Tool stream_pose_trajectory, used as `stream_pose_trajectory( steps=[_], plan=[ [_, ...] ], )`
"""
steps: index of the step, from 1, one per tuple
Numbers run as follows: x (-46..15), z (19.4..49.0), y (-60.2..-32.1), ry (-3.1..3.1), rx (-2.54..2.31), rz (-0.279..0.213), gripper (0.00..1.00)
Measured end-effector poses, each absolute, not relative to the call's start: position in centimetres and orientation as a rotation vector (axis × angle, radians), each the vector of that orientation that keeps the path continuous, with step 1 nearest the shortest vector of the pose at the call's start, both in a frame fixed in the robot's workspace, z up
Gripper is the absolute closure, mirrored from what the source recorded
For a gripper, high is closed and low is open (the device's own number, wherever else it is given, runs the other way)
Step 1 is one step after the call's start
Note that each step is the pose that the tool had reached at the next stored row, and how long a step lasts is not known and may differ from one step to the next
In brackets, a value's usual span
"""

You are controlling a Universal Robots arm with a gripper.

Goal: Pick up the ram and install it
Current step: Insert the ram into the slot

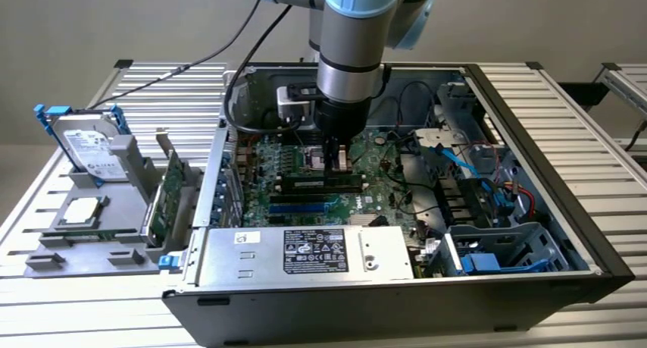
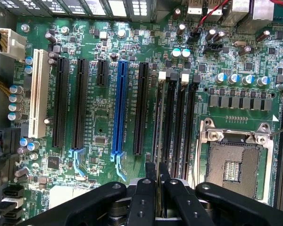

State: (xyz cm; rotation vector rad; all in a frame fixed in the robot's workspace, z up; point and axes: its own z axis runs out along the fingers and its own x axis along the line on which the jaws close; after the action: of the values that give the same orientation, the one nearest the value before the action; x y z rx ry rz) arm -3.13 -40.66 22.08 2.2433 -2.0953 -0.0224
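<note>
Wrist view: the pincer pinches what seems to be the ram. The ram is seen edge-on as a thin green strip, upright along the memory slot nearest the long black expansion slot on the motherboard. Exterior view: the pincer sits low inside the open computer case.

You're in a robotics lab or test workshop, not a home or an office. An open computer case lies on a table of ribbed aluminium profile, its green motherboard bare to the camera. At the exterior view's left a grey fixture holds loose parts: a hard drive, a processor and an expansion card. An industrial arm reaches into the case, and a black cable trails before a plain grey wall.
</note>
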Motion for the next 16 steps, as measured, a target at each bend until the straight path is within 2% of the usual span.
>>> stream_pose_trajectory(
  steps=[12,15,16],
  plan=[
    [-3.12,21.79,-40.65,-2.095,2.243,-0.023,0.85],
    [-3.13,21.79,-40.65,-2.095,2.243,-0.023,0.67],
    [-3.13,21.79,-40.65,-2.095,2.243,-0.024,0.67]
  ],
)
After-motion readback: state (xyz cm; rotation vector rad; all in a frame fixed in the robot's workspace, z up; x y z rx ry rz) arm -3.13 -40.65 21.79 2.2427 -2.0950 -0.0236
